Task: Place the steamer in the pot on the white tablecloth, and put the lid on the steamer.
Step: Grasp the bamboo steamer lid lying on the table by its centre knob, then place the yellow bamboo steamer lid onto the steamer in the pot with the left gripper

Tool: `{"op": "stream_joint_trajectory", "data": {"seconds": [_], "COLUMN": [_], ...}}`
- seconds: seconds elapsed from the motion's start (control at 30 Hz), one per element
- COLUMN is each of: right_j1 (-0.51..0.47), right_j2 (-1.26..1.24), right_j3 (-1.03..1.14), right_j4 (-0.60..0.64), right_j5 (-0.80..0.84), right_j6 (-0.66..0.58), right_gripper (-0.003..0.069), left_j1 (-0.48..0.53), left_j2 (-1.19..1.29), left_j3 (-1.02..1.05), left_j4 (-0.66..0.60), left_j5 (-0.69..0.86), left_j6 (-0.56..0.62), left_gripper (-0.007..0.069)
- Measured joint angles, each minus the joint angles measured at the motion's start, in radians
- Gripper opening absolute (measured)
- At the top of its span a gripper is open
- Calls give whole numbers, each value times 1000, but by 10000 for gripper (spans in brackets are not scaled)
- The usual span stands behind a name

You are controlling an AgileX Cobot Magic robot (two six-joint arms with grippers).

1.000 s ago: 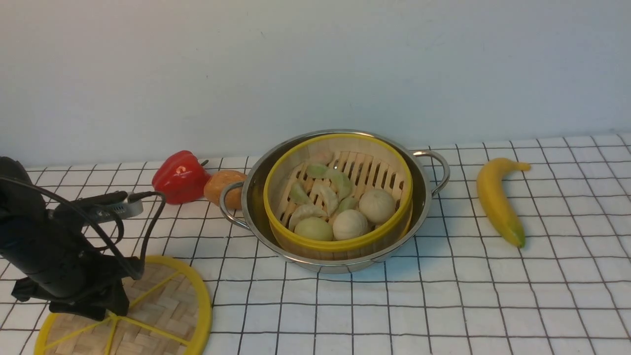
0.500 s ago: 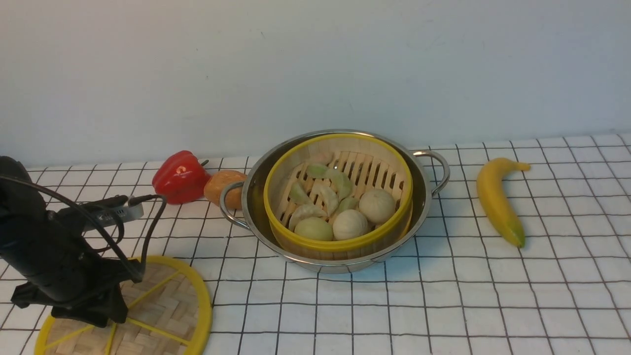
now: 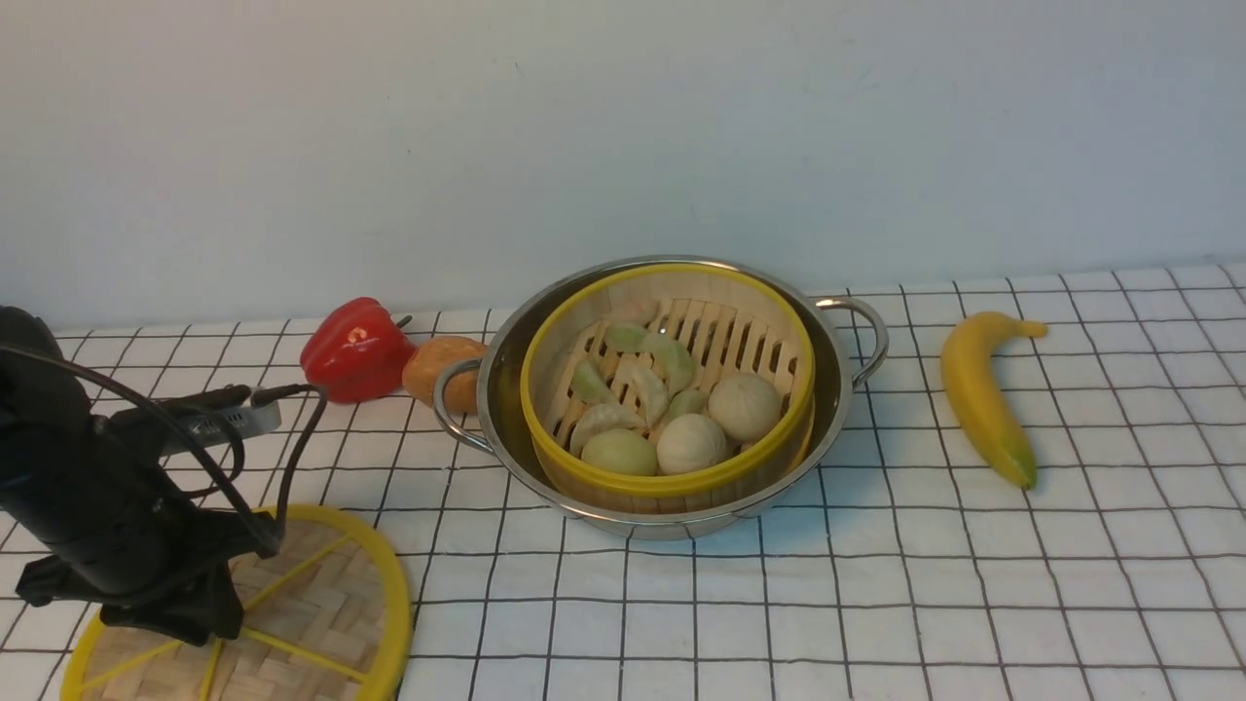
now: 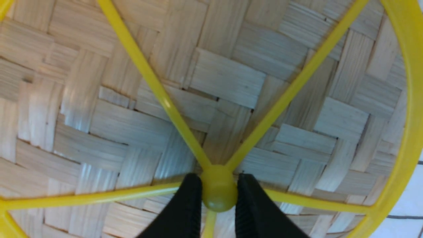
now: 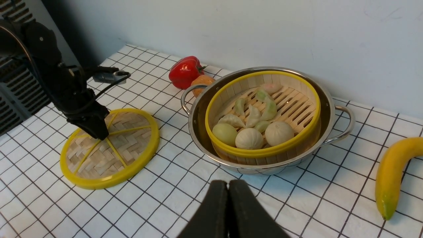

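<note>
The steamer, holding pale dumplings and buns, sits inside the steel pot on the white tablecloth. The lid lies flat on the cloth at the front left. My left gripper is down on it, shut on its central yellow knob, with a black finger on each side. The right wrist view shows the lid, steamer, pot and left gripper. My right gripper is shut and empty, raised in front of the pot; the front view does not show it.
A red pepper and an orange fruit lie against the pot's left handle. A banana lies on the cloth to the pot's right. A wall runs close behind the pot.
My left arm has sunk a little lower over the lid, and the lid has edged slightly to the left. The pot, steamer and fruit have not moved.
</note>
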Motion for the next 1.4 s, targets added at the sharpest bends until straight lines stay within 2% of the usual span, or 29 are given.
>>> {"op": "stream_joint_trajectory", "data": {"seconds": [0.1,0.27,0.5,0.87,1.03,1.27,1.4], "right_j1": [0,0,0,0,0,0,0], "right_j2": [0,0,0,0,0,0,0], "right_j3": [0,0,0,0,0,0,0], "right_j4": [1,1,7,60,92,130,138], "right_j5": [2,2,5,8,9,12,20], "right_j6": [0,0,0,0,1,1,1], "right_gripper": [18,20,21,25,27,30,31], "left_j1": [0,0,-22,-310,-466,-564,-574], "left_j2": [-35,-112,-152,-21,174,393,450], "left_j3": [-34,-129,-295,-612,-893,-1185,-1220], "left_j4": [81,139,85,46,36,30,27], "left_j5": [38,125,223,232,288,291,296], "left_j6": [-44,-61,-51,-48,-48,-48,-49], "left_gripper": [122,122,122,122,122,122,122]}}
